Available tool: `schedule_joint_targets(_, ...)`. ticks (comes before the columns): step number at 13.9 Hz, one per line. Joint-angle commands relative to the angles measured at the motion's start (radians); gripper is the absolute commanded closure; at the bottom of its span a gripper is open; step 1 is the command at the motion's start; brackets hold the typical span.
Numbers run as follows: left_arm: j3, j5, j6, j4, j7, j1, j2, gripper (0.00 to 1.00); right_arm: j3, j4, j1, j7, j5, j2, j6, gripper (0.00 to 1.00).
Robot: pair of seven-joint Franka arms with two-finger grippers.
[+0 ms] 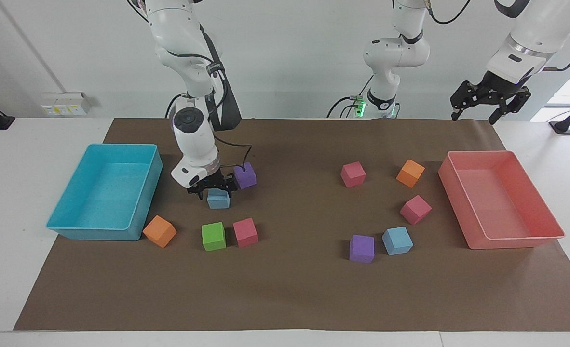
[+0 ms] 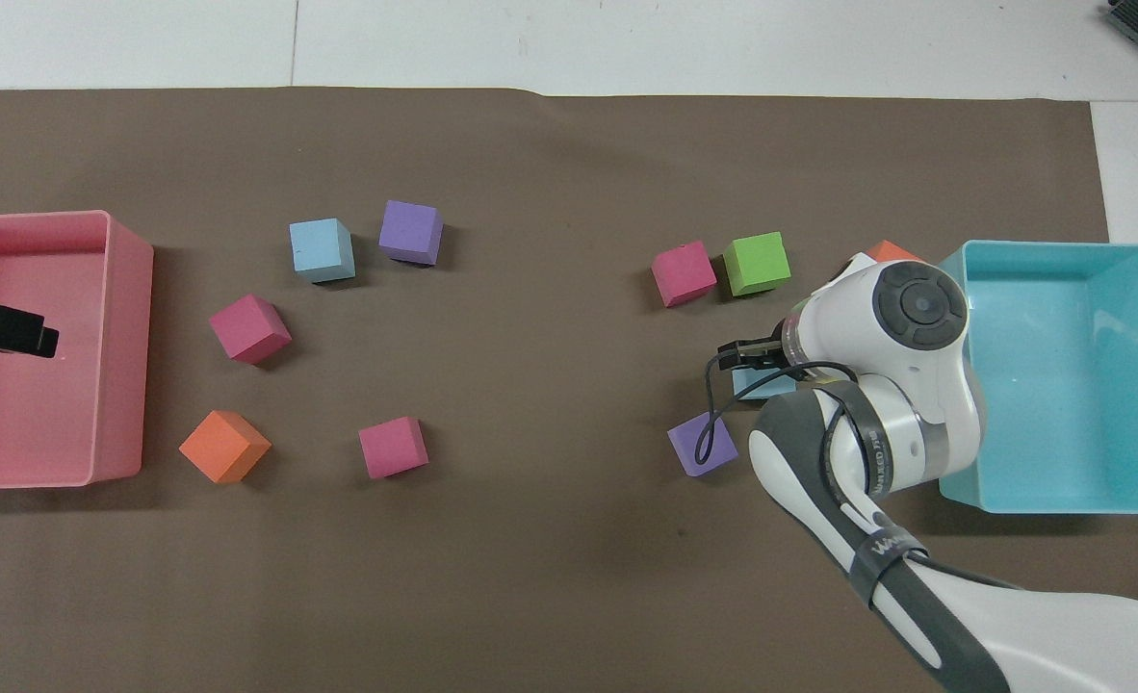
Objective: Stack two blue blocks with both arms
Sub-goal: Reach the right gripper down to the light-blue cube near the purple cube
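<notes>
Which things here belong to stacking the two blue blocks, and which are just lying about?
Job:
- blue block under the open right gripper
- second blue block, beside a purple one
- left gripper, open, waiting over the pink tray

Lying about:
- other coloured cubes
- turquoise tray
- pink tray

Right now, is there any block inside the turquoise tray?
No, the turquoise tray holds nothing in the facing view; the nearest block, an orange block, lies on the brown mat outside its corner.
</notes>
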Motion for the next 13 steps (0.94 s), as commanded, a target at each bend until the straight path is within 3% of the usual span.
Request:
schedule_joint_targets(1,0.003,-0.006,0.007,0.005,0.001,-0.005,-0.003,0.00,0.002,-0.017,0.003,-0.023,0.015,0.019,0.048,0.00)
schedule_joint_targets(10,0.003,0.000,0.032,0.011,0.001,-0.004,0.006,0.00,0.000,-0.051,-0.003,-0.047,0.015,0.028,0.077,0.00)
schedule_joint_targets(11,0.004,-0.002,0.032,0.011,0.001,-0.004,0.004,0.00,0.000,-0.054,-0.003,-0.058,0.015,0.028,0.076,0.12)
schedule_joint_targets(12,0.003,-0.003,0.030,0.009,0.001,-0.004,0.003,0.00,0.000,-0.053,-0.009,-0.079,0.015,0.028,0.071,0.40)
schedule_joint_targets(13,0.003,-0.003,0.030,0.009,0.001,-0.004,0.003,0.00,0.000,-0.050,-0.011,-0.095,0.015,0.028,0.063,0.89)
